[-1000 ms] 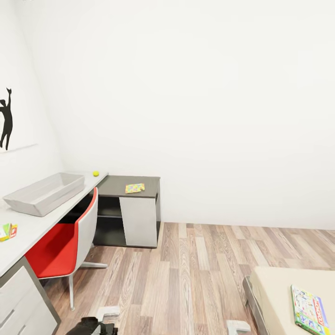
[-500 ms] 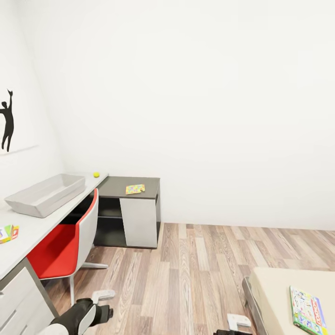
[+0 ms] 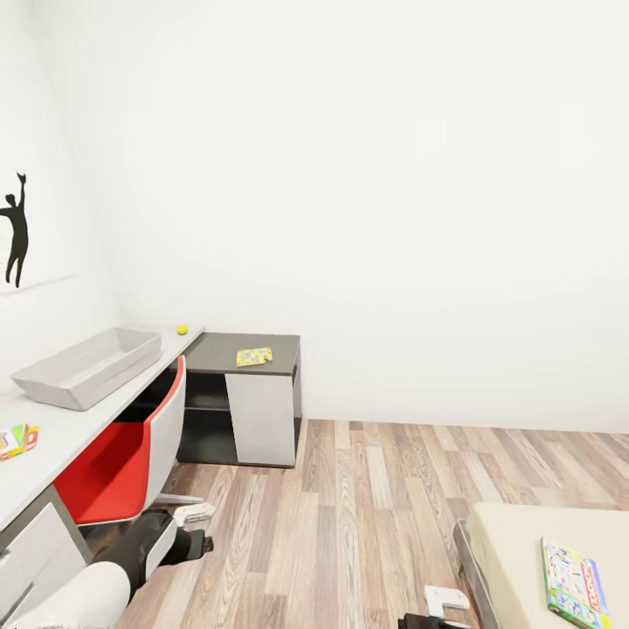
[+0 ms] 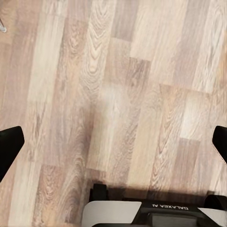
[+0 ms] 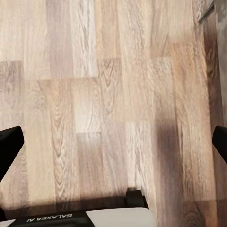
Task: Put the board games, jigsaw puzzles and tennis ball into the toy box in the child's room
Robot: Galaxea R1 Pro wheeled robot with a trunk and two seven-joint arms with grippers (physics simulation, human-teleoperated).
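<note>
The light grey toy box (image 3: 87, 367) stands on the white table (image 3: 61, 424) at the left. Beyond it lies the tennis ball (image 3: 182, 329). A jigsaw puzzle (image 3: 253, 355) rests on the dark side unit (image 3: 218, 347) at the table's far end. A small colourful flat toy (image 3: 17, 439) lies near the table's front; its kind is too small to tell. A green-edged board game (image 3: 574, 584) lies on the bed (image 3: 515, 542) at the lower right. My left gripper (image 3: 194, 526) (image 4: 113, 146) hangs open over bare floor near the chair. My right gripper (image 3: 441, 607) (image 5: 113, 146) is open, low over the floor.
A red and white chair (image 3: 122, 454) is pushed under the table, close to my left arm. Wood plank floor (image 3: 367, 515) stretches between table and bed. A black athlete silhouette (image 3: 15, 229) hangs on the left wall. White drawers (image 3: 35, 559) sit below the table's near end.
My left arm has lifted and reached forward toward the chair's base. The right gripper has edged further into view. The camera has shifted slightly; the toys have stayed put.
</note>
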